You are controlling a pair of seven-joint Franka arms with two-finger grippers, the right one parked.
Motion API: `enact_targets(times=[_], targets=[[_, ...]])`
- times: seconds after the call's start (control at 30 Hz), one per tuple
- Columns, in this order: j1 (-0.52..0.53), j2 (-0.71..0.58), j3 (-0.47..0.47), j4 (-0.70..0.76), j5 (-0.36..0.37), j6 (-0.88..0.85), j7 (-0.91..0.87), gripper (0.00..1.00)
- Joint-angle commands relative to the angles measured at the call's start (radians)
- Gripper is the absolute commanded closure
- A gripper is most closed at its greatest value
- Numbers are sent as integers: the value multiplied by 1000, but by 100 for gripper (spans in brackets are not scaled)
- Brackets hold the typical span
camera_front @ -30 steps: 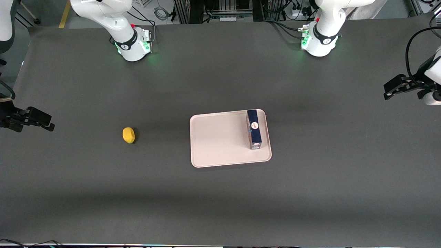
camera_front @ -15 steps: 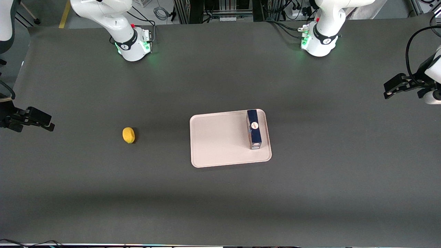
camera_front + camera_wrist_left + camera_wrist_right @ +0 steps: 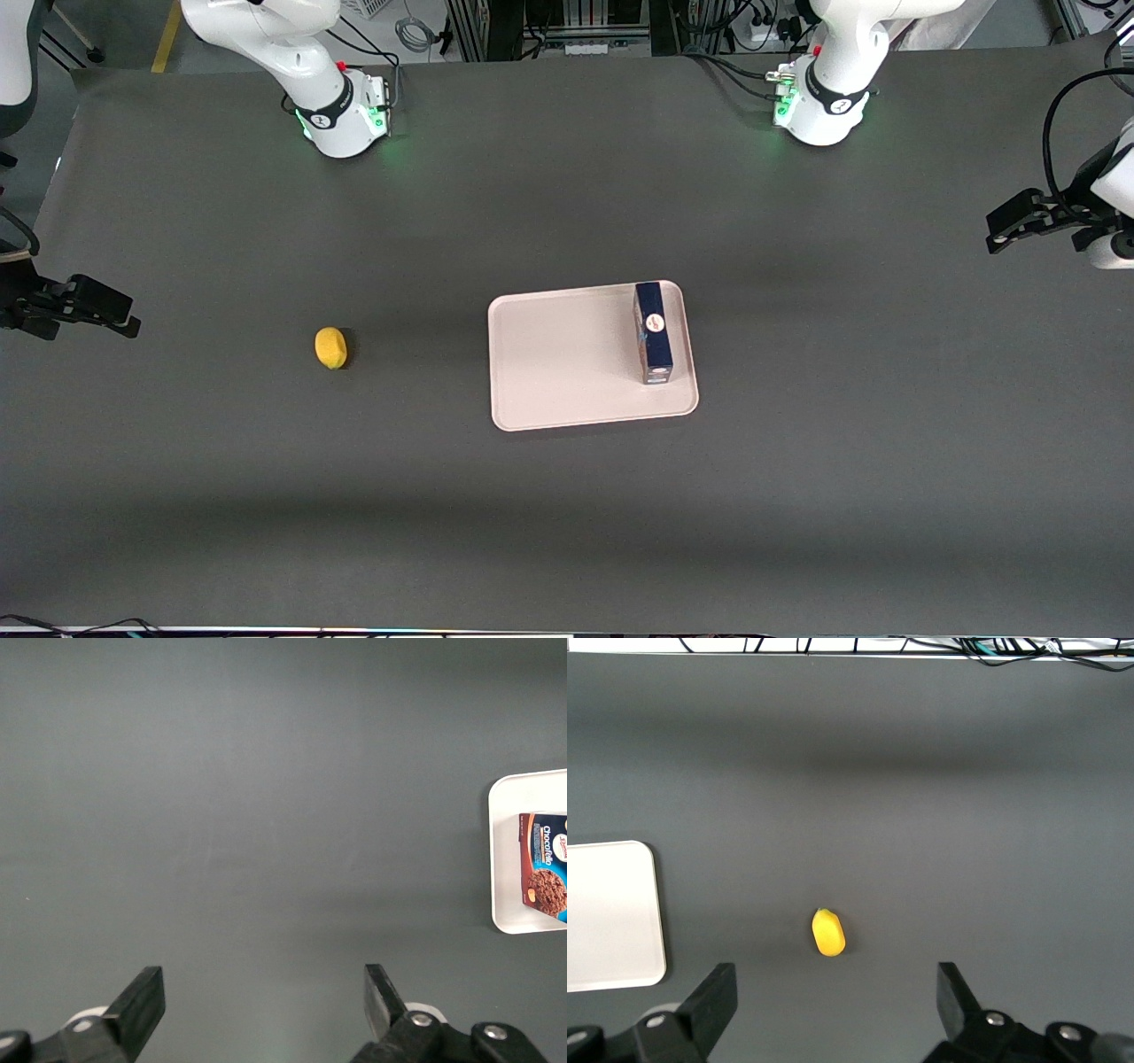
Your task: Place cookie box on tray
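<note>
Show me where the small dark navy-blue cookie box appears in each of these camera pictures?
Front view: the navy cookie box stands on the pale pink tray, along its edge toward the working arm's end.
Left wrist view: the box is cut by the picture's edge, on the tray; the open gripper hangs over bare table.
Right wrist view: not visible.
Shared landmark: the tray.

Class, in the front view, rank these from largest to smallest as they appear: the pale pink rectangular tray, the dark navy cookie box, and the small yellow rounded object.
1. Pale pink rectangular tray, by far the largest.
2. Dark navy cookie box, standing on the tray.
3. Small yellow rounded object, the smallest.
The open left gripper, empty, hangs at the working arm's end of the table.
</note>
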Motion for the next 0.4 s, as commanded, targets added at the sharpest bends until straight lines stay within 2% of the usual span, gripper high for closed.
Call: enact_targets(times=[0.0, 0.37], targets=[[-4, -9, 5, -9, 1, 9, 4, 0], [-3, -8, 5, -9, 1, 13, 4, 0]])
